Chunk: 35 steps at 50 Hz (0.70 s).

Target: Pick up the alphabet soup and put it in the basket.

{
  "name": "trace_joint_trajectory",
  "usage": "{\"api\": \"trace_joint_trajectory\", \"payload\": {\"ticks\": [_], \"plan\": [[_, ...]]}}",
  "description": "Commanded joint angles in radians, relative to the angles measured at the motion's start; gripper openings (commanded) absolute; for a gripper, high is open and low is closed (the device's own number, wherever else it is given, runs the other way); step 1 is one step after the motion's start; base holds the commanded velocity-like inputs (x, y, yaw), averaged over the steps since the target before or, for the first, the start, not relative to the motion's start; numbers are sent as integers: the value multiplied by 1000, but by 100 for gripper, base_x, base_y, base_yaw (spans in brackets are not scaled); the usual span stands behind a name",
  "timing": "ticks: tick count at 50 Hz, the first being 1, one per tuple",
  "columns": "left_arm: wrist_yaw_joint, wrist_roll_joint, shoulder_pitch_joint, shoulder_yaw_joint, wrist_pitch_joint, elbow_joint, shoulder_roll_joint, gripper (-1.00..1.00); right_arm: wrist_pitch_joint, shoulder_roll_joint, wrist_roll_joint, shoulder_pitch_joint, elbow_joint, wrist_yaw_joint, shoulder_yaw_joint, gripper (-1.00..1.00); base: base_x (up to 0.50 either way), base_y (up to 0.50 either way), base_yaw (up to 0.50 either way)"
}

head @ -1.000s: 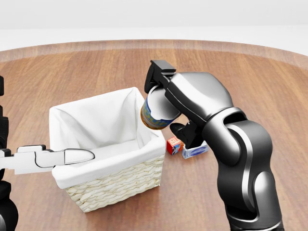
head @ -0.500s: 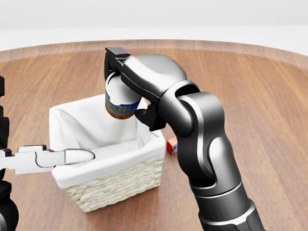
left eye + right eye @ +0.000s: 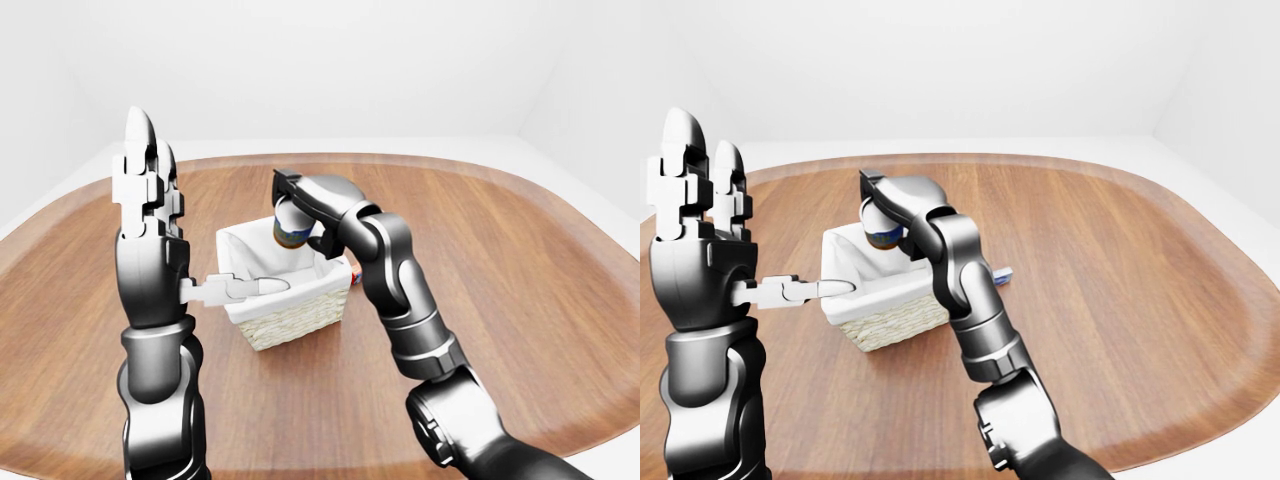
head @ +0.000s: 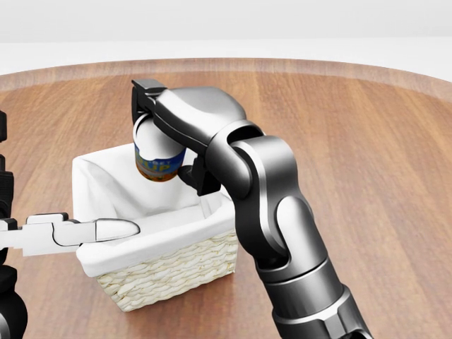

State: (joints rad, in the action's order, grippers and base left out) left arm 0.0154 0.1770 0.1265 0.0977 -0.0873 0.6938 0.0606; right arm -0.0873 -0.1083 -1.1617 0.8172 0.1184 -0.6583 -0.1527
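Wicker basket (image 4: 169, 272) one, soup can (image 4: 157, 157) one gripped by right robot hand (image 4: 166, 134) above it, left robot hand (image 3: 145, 205) spread wide

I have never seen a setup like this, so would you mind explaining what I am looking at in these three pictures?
These are simulator renders from three cameras on a humanoid robot's head, looking out over its own arms: one head view and two eye views showing nearly the same scene. Its right hand is closed around a can of alphabet soup, holding it above a white-lined wicker basket on a round wooden table. Its left hand is raised, open and empty, to the left of the basket. A small box peeks out behind the right arm.
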Motion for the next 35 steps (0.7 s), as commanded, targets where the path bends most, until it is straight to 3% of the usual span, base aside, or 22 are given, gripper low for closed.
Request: {"api": "trace_joint_trajectory", "payload": {"ticks": [1, 10, 35], "plan": [[0, -1, -2, 1, 0, -8, 0, 100, 0, -9, 6, 16, 55, 50, 9, -95, 0, 0, 0], [1, -1, -1, 1, 0, -12, 0, 100, 0, -5, 22, 48, 145, 105, 11, -95, 0, 0, 0], [2, 1, 1, -1, 0, 1, 0, 100, 0, 0, -6, 85, 185, 96, 13, -98, 0, 0, 0]]}}
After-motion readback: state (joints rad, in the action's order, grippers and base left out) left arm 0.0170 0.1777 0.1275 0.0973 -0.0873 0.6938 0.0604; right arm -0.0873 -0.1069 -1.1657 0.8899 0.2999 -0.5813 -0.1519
